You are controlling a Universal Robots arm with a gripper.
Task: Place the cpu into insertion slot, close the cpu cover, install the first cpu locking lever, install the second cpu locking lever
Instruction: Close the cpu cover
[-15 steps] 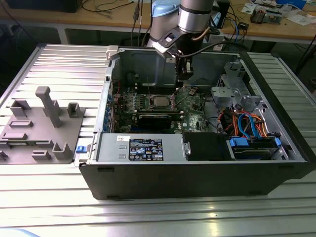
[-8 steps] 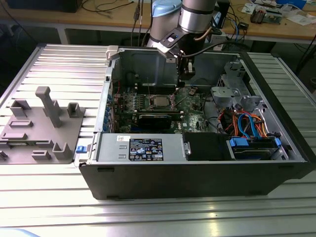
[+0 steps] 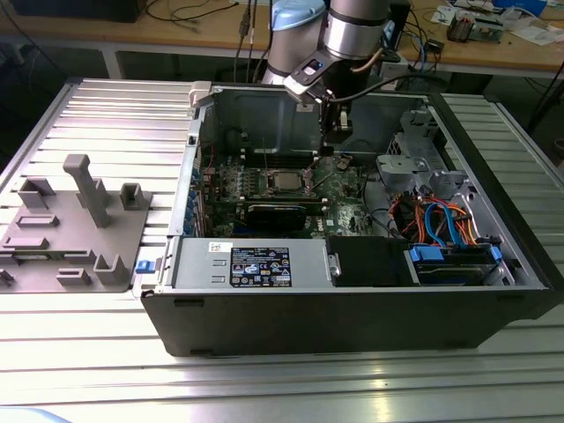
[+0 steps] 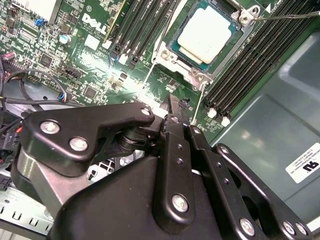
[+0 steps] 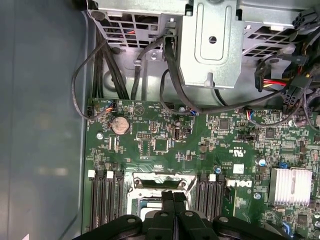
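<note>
Black-fingered, the claw was pinched closed with nothing visible between its tips. In the exterior view it hung over the green motherboard, just to the exterior view's right of the cpu; whether it touched the board could not be told.

In the second wrist view the cpu lay flat in the insertion slot, dull silver top upward, near the claw tips but apart from them. A thin metal lever ran out from one corner of the socket across the black memory slots.

Writing appeared in several places. There was a white logo printed on the board and a white sticker on the case's inner wall. A black label with coloured badges sat on the grey power supply cover, beside a smaller white label.

Around the socket the first wrist view showed a coin battery, a finned silver heatsink and a perforated metal drive cage, with dark cables looping beneath the cage. Blue and orange cables crowded the case on the exterior view's right. A grey fixture tray stood outside the case on the exterior view's left.
</note>
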